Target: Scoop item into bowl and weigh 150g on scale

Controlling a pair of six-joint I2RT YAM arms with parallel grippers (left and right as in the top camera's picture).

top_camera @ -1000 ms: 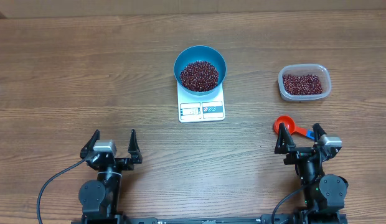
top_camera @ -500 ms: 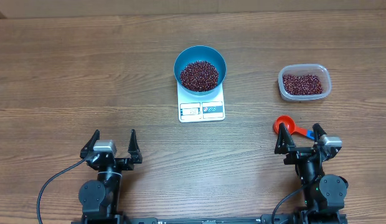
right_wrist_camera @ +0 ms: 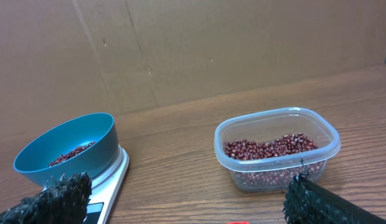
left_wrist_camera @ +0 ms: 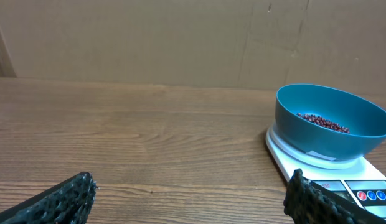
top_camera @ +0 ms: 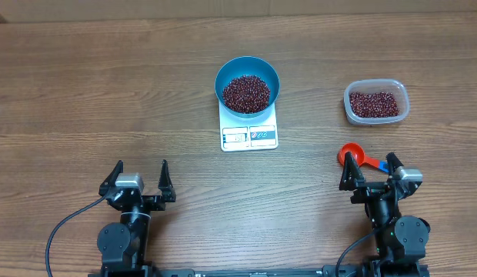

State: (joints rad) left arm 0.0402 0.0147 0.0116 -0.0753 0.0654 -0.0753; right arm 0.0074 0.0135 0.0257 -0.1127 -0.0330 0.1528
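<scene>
Left gripper (top_camera: 140, 166) and right gripper (top_camera: 369, 166) stand wide open, holding nothing; the blue bowl (top_camera: 225, 71) of beans (top_camera: 247, 92) sits on the scale (top_camera: 249, 137) well ahead of both jaws, between the two.

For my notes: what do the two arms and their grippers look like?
Both arms are black with round joint housings. The left gripper and right gripper each carry two tapered black fingers flanking a silver-grey block. Up close, the fingers have a bumpy textured black surface. A black cable curves away from each base.
</scene>
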